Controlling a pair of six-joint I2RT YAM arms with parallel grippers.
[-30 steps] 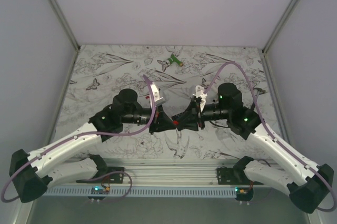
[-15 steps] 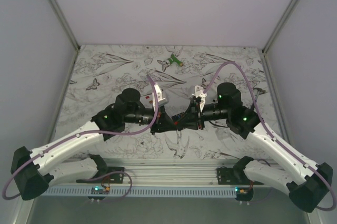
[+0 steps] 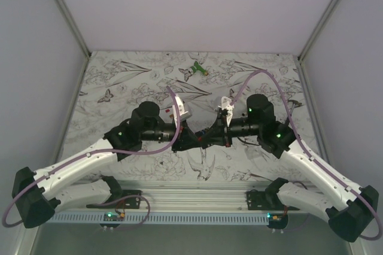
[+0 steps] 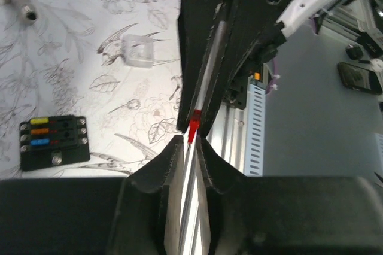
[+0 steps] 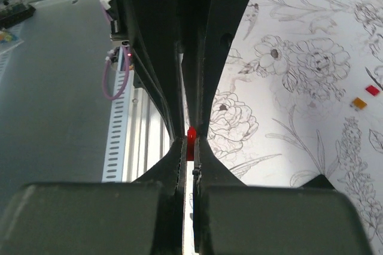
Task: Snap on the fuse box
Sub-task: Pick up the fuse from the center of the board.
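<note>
The fuse box (image 4: pixel 52 141) lies flat on the flowered table in the left wrist view, black, with yellow, orange and blue fuses in its slots. It shows partly in the top view. Both arms meet tip to tip above the table's middle. A small red fuse (image 5: pixel 191 140) sits between the fingertips of my right gripper (image 5: pixel 190 144), which is shut on it. My left gripper (image 4: pixel 190 142) faces it with jaws almost together, and the fuse's (image 4: pixel 192 130) other end is at their tips.
A small clear plastic piece (image 4: pixel 139 50) lies on the table beyond the fuse box. Loose red (image 5: pixel 372 90) and orange (image 5: pixel 359 103) fuses lie to the left. A green-and-white object (image 3: pixel 195 69) rests at the far edge. The aluminium rail (image 3: pixel 197 198) runs along the near edge.
The two grippers have stayed tip to tip. The right jaws have closed onto the red fuse. The left jaws have parted very slightly.
</note>
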